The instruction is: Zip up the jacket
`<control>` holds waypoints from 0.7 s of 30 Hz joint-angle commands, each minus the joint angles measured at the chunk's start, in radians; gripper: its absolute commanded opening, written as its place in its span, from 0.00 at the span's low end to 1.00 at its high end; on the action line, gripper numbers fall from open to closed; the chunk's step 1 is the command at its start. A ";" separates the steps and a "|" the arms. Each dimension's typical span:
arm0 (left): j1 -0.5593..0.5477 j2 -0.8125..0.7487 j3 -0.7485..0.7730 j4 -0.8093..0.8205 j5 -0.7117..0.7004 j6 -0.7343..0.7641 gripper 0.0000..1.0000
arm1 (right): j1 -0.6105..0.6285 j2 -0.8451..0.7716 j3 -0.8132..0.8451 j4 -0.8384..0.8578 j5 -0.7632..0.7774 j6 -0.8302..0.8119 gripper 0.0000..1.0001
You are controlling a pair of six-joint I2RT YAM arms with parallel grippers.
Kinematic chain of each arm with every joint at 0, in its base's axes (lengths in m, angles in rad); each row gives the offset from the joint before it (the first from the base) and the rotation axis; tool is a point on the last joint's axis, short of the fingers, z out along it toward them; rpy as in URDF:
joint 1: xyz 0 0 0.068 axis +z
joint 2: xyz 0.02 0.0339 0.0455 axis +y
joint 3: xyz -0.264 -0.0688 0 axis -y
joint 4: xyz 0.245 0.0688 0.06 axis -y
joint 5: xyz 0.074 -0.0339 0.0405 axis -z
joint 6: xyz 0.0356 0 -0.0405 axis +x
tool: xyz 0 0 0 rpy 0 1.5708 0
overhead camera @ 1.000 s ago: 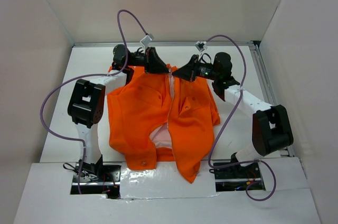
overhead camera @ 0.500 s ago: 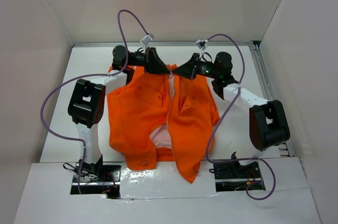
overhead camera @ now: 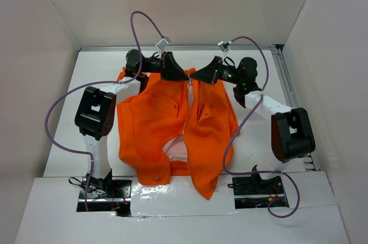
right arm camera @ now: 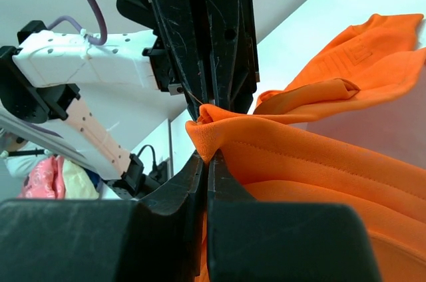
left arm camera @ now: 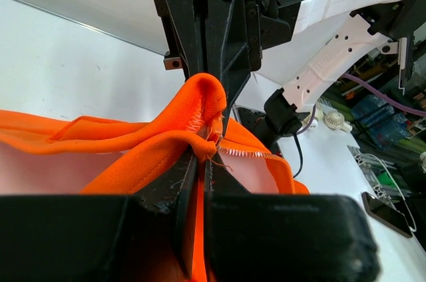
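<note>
— What have the grippers got?
— The left gripper (left arm camera: pixel 200 154) is pinched onto the jacket (overhead camera: pixel 152 123) at its hem. The right gripper (right arm camera: pixel 208 155) is clamped on the facing fold. Their tips almost meet at 12 o'clock.
— How does the jacket lie?
— Flat on the table (overhead camera: pixel 98 63), its long axis running 12 to 6. The hem is at 12 and the collar at 6, with pale lining (overhead camera: pixel 177 149) showing near 6.
— Counts?
— One jacket, two grippers and two purple cables (overhead camera: pixel 46 122).
— Any change?
— The right wrist has crept toward 12 over the last second. The jacket's body has hardly shifted.
</note>
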 commanded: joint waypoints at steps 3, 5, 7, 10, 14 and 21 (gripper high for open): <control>-0.030 -0.040 -0.045 -0.058 0.063 0.085 0.00 | -0.021 -0.036 0.073 0.174 0.038 0.019 0.00; -0.034 -0.060 -0.044 -0.122 0.072 0.154 0.00 | -0.030 -0.038 0.093 0.131 0.024 -0.004 0.00; -0.039 -0.094 -0.024 -0.272 0.059 0.248 0.00 | -0.029 -0.038 0.110 0.039 -0.008 -0.081 0.00; -0.037 -0.150 0.025 -0.453 0.030 0.379 0.37 | -0.029 -0.044 0.119 -0.123 -0.060 -0.223 0.00; -0.036 -0.198 0.085 -0.690 -0.067 0.554 0.71 | -0.018 -0.070 0.142 -0.403 -0.100 -0.449 0.00; 0.009 -0.194 0.184 -0.850 -0.130 0.649 0.79 | -0.001 -0.039 0.221 -0.604 -0.178 -0.634 0.00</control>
